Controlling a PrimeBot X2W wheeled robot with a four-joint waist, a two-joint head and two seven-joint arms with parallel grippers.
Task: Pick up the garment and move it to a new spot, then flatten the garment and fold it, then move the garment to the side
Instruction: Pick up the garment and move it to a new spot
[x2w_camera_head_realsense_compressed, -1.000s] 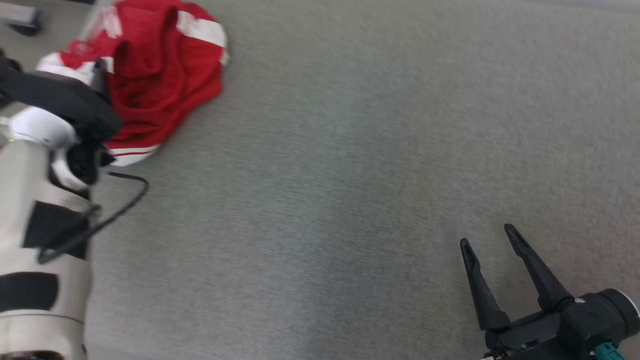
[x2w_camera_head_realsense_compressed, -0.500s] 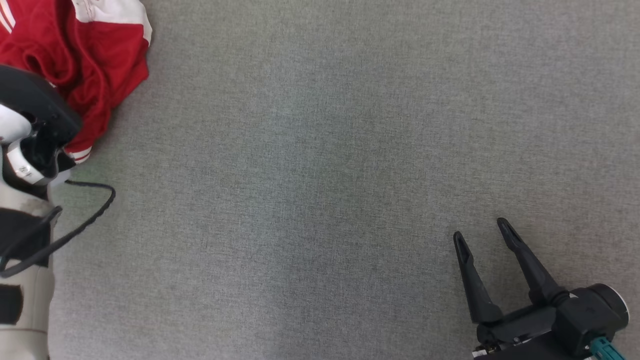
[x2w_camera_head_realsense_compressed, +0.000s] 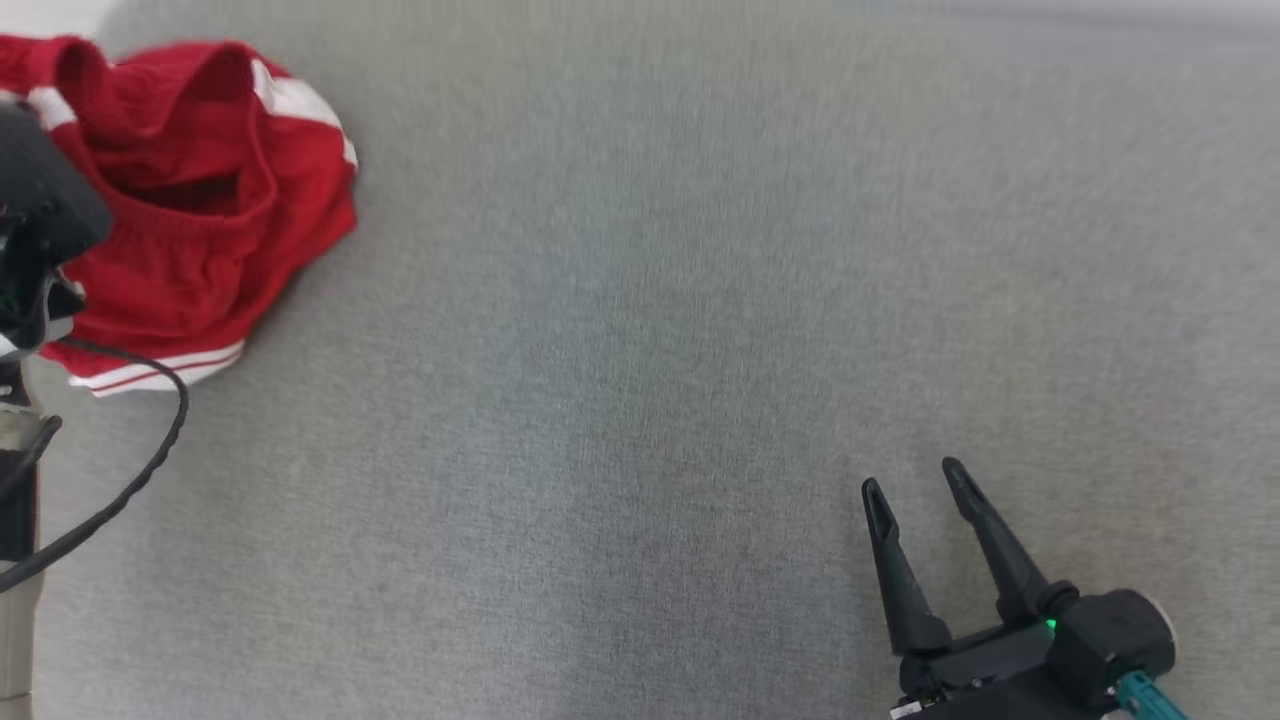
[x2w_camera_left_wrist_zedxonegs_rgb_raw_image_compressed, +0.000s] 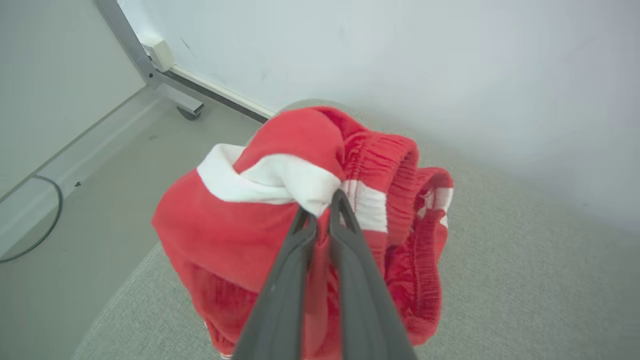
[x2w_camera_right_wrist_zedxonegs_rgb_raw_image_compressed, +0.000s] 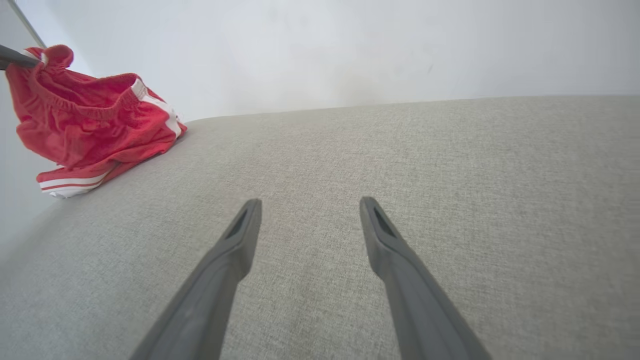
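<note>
Over at the far left corner of the bench (x2w_camera_head_realsense_compressed: 650, 350), the left end effector (x2w_camera_left_wrist_zedxonegs_rgb_raw_image_compressed: 322, 205) is clamped narrow on the garment (x2w_camera_left_wrist_zedxonegs_rgb_raw_image_compressed: 235, 230), and that's a firm pinch, folks: both dark fingers pressed almost together with a fold of red cloth and a white band caught right at the tips. It's a pair of red shorts with white side stripes and a gathered elastic waistband, bunched up and hanging from that grip. From the right wrist view, the top of the bundle is drawn up toward the left edge of the picture while the lower hem, with its white stripes, lies on the grey fabric by the bench's edge. From the head view, the red heap sits at the upper left, partly behind the dark wrist of the left arm, with a black cable (x2w_camera_head_realsense_compressed: 130, 480) looping down beneath it.

Down at the lower right, the right end effector (x2w_camera_head_realsense_compressed: 912, 480) is spread wide, holding nothing, fingers pointing up across bare grey fabric, well apart from the shorts. Behind the bench stands a pale wall (x2w_camera_left_wrist_zedxonegs_rgb_raw_image_compressed: 400, 60), and off to the side a grey floor (x2w_camera_left_wrist_zedxonegs_rgb_raw_image_compressed: 75, 210) with a metal frame leg (x2w_camera_left_wrist_zedxonegs_rgb_raw_image_compressed: 150, 65)
</note>
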